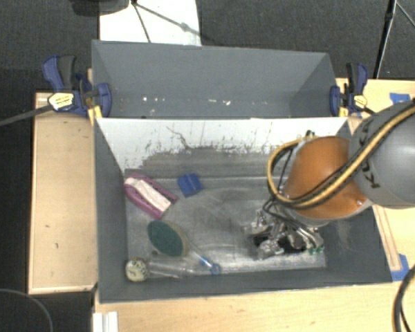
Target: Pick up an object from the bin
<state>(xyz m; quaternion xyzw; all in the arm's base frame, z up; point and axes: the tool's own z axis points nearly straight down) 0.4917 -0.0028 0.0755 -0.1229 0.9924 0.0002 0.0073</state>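
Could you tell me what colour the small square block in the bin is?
The block is blue, clearest in the camera view.

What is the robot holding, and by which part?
It cannot be told. The gripper is low in the bin, on the right, apart from the pink packet, blue block and dark green disc on the left.

Pink roll, blue block, green disc

I get even light: the wall of the bin glares pale at 12 o'clock, with soft shadow under the arm at 4 o'clock.
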